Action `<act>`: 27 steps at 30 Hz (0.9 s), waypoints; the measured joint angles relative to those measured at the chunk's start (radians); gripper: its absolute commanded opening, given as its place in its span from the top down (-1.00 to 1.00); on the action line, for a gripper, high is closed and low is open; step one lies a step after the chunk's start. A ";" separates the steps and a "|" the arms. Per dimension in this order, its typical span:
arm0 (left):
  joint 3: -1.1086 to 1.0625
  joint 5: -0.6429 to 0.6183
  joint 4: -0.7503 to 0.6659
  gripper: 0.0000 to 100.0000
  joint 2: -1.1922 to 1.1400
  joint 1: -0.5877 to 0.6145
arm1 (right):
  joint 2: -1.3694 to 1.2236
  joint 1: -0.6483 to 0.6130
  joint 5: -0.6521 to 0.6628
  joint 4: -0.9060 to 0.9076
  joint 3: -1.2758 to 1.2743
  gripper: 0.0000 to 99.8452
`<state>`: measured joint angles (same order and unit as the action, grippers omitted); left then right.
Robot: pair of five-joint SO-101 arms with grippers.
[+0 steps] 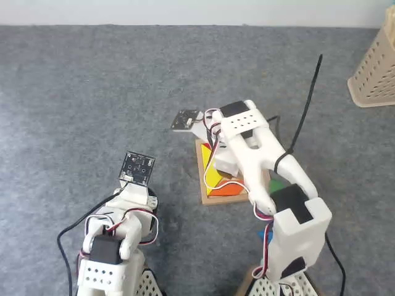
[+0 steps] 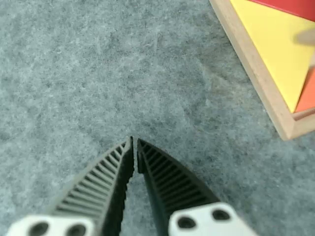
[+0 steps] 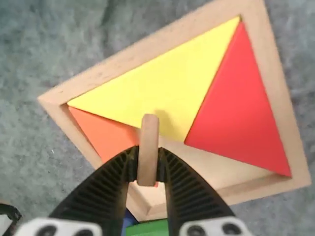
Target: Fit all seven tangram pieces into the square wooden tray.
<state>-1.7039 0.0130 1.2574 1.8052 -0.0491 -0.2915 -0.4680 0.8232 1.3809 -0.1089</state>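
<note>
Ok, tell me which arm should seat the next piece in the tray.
Right. The right claw already grips a piece over the tray, by the yellow triangle. The left claw is shut and empty over carpet beside the tray.

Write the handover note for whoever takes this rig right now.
The left gripper has its jaws shut and empty, over the carpet near a corner of the tray.
The right gripper has its jaws shut on a thin piece, held on edge above the tray's bare part.
Done: the yellow triangle, red triangle and orange triangle lie flat in the tray.
Left: place the held piece, then the rest. A green piece and a blue piece lie just outside the tray's corner.
</note>
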 measured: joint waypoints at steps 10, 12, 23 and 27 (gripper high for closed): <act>0.000 0.000 0.000 0.98 0.000 0.000 | 0.000 -0.008 0.081 0.000 -0.048 0.98; 0.000 0.000 0.000 0.98 0.000 0.000 | 0.000 -0.008 0.084 0.000 -0.048 0.98; 0.000 0.000 0.000 0.98 0.000 0.000 | 0.000 -0.008 0.084 0.000 -0.048 0.79; 0.000 0.000 0.000 0.98 0.000 0.000 | 0.000 -0.008 0.084 0.000 -0.048 0.79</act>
<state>-1.7039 0.0130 1.2574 1.8052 -0.0491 -0.2915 -0.4757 0.9076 1.3809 -0.1565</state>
